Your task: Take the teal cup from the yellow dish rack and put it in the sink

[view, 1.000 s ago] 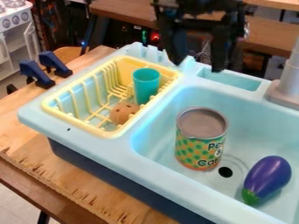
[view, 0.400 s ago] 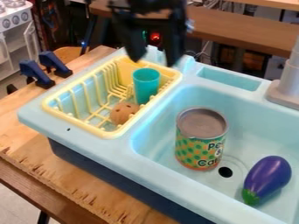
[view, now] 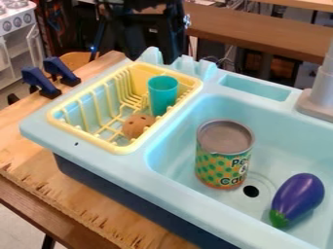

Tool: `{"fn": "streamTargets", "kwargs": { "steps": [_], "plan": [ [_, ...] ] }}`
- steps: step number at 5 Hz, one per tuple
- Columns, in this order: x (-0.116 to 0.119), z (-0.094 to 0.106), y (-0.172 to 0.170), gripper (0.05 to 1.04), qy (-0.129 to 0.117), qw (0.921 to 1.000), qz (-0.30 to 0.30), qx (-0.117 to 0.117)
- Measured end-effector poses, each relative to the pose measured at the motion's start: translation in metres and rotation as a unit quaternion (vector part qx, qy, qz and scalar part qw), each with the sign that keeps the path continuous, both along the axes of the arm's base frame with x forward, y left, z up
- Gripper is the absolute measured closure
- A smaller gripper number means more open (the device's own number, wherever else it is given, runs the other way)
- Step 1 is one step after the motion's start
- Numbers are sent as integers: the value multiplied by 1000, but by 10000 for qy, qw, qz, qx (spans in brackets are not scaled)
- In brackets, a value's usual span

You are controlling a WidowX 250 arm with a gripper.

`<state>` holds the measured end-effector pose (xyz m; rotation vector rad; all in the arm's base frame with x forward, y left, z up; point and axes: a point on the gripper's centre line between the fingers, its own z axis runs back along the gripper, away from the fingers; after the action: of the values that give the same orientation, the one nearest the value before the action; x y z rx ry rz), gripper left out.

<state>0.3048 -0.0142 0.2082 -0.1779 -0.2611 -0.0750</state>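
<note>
The black gripper hangs open above the back edge of the yellow dish rack, with nothing between its fingers. The rack rests on the left part of the light blue sink. In it, a teal cup stands upright near the right side, with a brown round object just in front. A tin can with a green and orange label stands upright in the basin. To its right lies a purple eggplant, green end toward the front.
A grey faucet rises at the basin's back right. Two dark blue clamps sit on the wooden table at the left. A white toy stove stands at the upper left, and a wooden bench runs behind.
The gripper has moved left across the back of the sink, from above the basin's back left corner to the rack's back edge. It stays open. The other objects have not moved.
</note>
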Motion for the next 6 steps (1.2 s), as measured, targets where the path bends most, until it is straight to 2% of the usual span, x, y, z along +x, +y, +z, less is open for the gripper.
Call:
{"fn": "streamTargets", "kwargs": {
  "steps": [1,2,3,5,6],
  "plan": [
    [21,-9,1,83,-45,9999,-30,111],
    [36,-8,1,83,34,9996,-69,278],
    [38,-8,13,83,7,9995,135,287],
    [20,-15,47,83,227,9970,721,194],
    [22,-22,52,83,113,9973,731,-46]
  ]
}}
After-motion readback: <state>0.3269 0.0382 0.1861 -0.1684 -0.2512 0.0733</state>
